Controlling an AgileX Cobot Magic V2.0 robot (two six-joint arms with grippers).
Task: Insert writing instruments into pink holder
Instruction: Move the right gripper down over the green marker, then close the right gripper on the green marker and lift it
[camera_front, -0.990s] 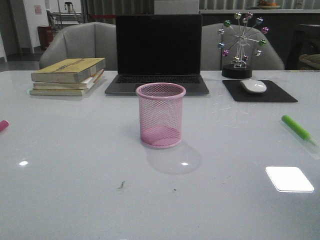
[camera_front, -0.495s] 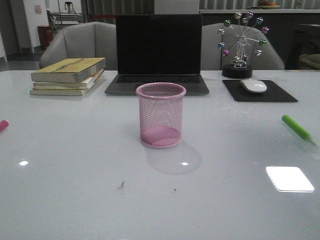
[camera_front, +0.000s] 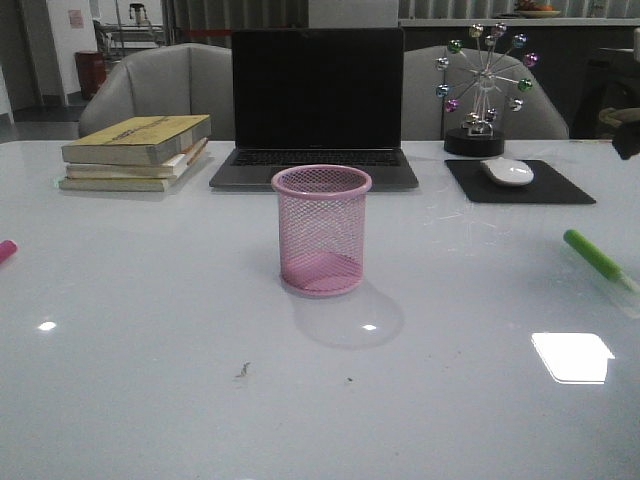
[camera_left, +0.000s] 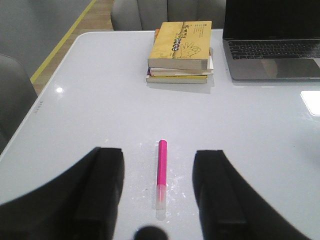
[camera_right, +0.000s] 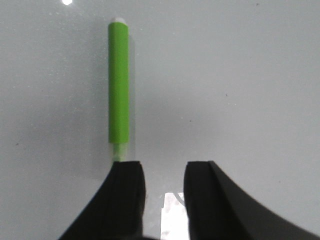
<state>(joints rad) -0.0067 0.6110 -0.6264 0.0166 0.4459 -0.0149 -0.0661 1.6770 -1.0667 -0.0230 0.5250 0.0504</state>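
Observation:
The pink holder, a mesh cup, stands upright and empty at the table's middle. A magenta marker with a pale end lies flat on the table, lined up between the fingers of my open left gripper, which hovers above it without touching. In the front view only that marker's tip shows at the left edge. The lime green marker lies at the far right. In the right wrist view the green marker runs away from one finger of my open right gripper, off to the side of the gap.
An open laptop stands behind the holder, a stack of books at the back left, and a mouse on a black pad with a ball ornament at the back right. A dark arm part shows at the right edge.
A dark part of the right arm has come into the front view's right edge, and the bright reflection on the table near it has changed shape. Holder and markers have not moved.

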